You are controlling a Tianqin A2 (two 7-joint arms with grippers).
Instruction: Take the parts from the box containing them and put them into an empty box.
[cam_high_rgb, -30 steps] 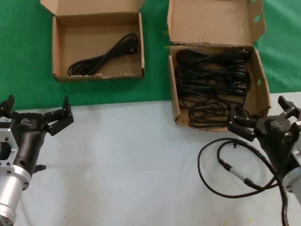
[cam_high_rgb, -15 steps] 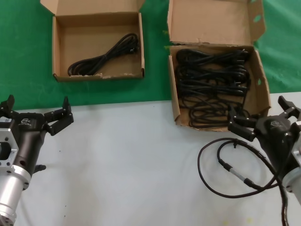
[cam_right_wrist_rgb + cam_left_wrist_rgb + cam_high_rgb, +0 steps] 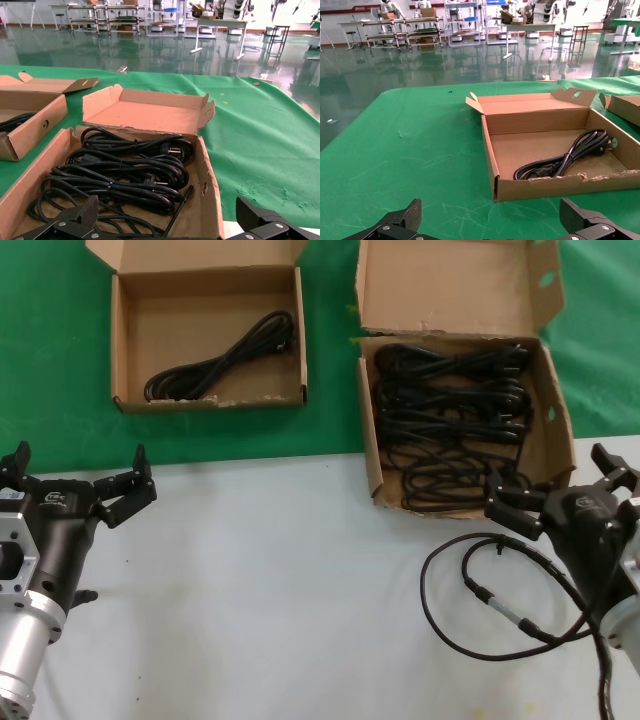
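The right tool (image 3: 560, 488) hangs spread wide and empty just beside the near edge of the larger box (image 3: 552, 430), where the power cords (image 3: 450, 420) lie heaped in loops. The left tool (image 3: 78, 478) waits wide open over the pale worktop (image 3: 270, 590), near the smaller box (image 3: 118, 340), which holds one cord bundle (image 3: 225, 360). A thin looping wire (image 3: 470, 585) lies by the right arm.

Both arms end in matte black housings carrying black, angular claw-like fingers. The left gripper (image 3: 76, 480) has a small white marking on its housing, then a black sleeve and a silver cylindrical wrist section. The right gripper (image 3: 560, 480) bears a similar white mark, with silver metal behind it at 4 o'clock.
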